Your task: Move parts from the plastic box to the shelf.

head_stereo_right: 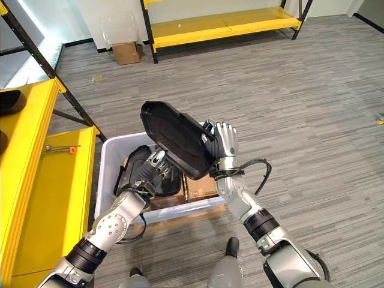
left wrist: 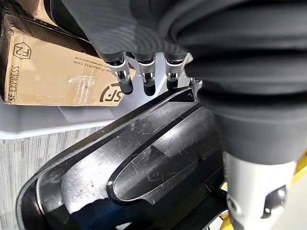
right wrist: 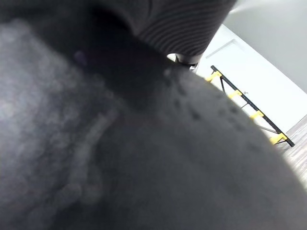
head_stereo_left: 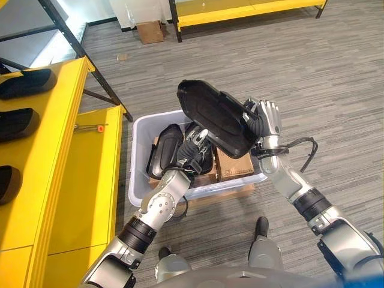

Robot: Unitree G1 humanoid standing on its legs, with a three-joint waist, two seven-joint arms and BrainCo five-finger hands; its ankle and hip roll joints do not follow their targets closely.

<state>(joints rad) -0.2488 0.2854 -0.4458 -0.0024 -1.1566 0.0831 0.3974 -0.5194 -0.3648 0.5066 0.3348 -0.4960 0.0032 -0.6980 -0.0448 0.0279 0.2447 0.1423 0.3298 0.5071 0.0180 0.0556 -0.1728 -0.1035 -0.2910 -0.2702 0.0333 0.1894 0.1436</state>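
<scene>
A large black plastic part (head_stereo_left: 213, 117) hangs tilted above the grey plastic box (head_stereo_left: 135, 174). My right hand (head_stereo_left: 268, 118) grips its right edge from behind, with the fingers curled on it. My left hand (head_stereo_left: 195, 146) reaches, open, for the part's lower edge above the box. In the left wrist view its fingers (left wrist: 123, 76) are straight and end just short of the part's edge. More black parts (head_stereo_left: 163, 150) and a brown cardboard carton (head_stereo_left: 234, 165) lie in the box. The yellow shelf (head_stereo_left: 60, 156) stands to the left of the box.
Black parts (head_stereo_left: 27, 83) lie on the shelf's upper level, and a small orange-tipped tool (head_stereo_left: 99, 128) lies on its lower level. A dark diagonal brace (head_stereo_left: 90, 60) rises behind the shelf. At the far end of the floor are a cardboard box (head_stereo_left: 150, 31) and another yellow rack (head_stereo_left: 240, 12).
</scene>
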